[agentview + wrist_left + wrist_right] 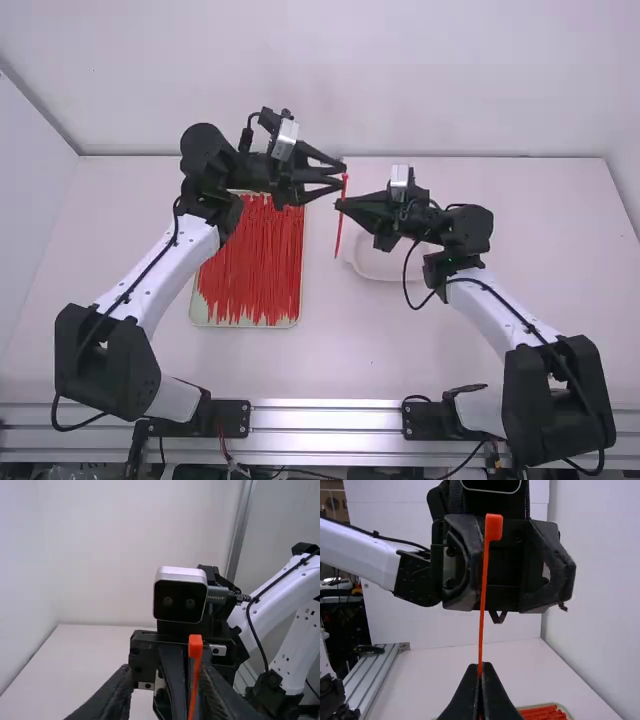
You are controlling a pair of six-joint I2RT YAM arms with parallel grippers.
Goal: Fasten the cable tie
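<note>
Right claw (480,681) pinches the red cable tie (482,605).

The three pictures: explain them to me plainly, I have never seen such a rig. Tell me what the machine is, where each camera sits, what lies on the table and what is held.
The machine is a pair of robot arms, a left arm and a right arm, each ending in a two-finger pincer. The high view looks down from behind their bases. The other two pictures come from cameras on the wrists, so each looks across at the other arm. On the white table lie a tray heaped with spare red ties and a white dish. The right pincer is shut on one red cable tie, holding it roughly upright. The left pincer is open at the tie's top end.
</note>
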